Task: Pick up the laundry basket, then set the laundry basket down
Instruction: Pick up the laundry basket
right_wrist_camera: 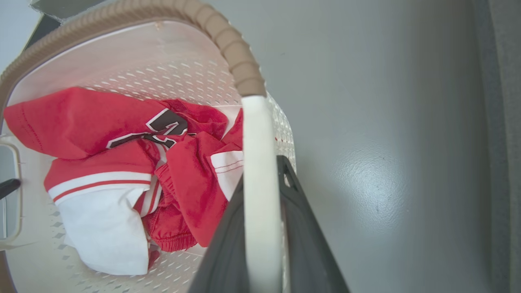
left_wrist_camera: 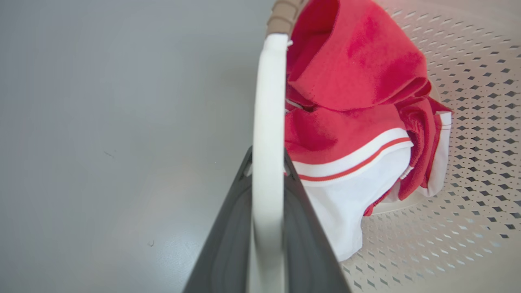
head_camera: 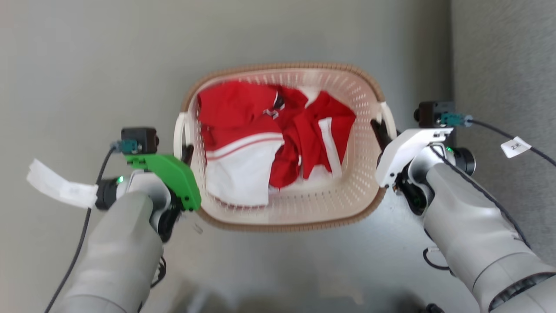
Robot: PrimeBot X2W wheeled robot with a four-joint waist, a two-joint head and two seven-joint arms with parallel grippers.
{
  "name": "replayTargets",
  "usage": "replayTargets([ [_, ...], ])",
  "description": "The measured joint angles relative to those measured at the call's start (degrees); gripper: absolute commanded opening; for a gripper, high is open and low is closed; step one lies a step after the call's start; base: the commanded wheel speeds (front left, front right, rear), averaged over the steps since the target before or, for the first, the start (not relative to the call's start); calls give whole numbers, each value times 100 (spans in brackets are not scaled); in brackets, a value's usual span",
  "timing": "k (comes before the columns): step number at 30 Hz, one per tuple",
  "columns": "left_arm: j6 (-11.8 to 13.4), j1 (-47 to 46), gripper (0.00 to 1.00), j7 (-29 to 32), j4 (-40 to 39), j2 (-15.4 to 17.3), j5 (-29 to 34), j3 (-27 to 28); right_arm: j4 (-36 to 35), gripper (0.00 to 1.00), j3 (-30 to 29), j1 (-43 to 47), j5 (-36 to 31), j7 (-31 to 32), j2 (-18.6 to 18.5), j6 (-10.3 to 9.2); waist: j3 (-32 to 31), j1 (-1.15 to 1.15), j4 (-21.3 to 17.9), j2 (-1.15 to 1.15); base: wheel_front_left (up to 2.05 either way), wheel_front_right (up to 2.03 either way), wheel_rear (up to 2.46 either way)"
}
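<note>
Holds the laundry basket squarely between both arms, over the grey floor; cannot tell whether lifted or resting. Clamps the left gripper on the left white handle, one dark finger inside the basket wall and one outside. Clamps the right gripper on the right white handle the same way, fingers straddling the bar just below the end of the brown rim. Contains red-and-white clothes, heaped inside and reaching the left wall. Sits toward the floor's right edge, near a darker grey strip.
</note>
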Motion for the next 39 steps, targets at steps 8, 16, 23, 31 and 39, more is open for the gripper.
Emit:
replayTargets([
  [8,-1,345,0,130,103,-11,-180,-98,1,0,277,287,394,312,-1,-5,-648,0,-53,0,0,0,0],
  [16,-1,773,0,359,267,-23,-397,-266,26,0,606,694,745,698,1,-11,-1388,0,-106,0,0,0,0],
  [23,-2,1102,0,528,377,-32,-505,-390,51,0,829,949,946,911,-1,-14,-1884,0,-135,0,0,0,0],
  [31,-4,1550,0,717,441,-46,-656,-527,111,0,1054,1408,1112,1080,4,-14,-2546,0,-170,0,0,0,0],
  [39,-5,1681,0,817,455,-54,-700,-608,119,0,1167,1550,1292,1202,8,-52,-3078,0,-209,0,0,0,0],
])
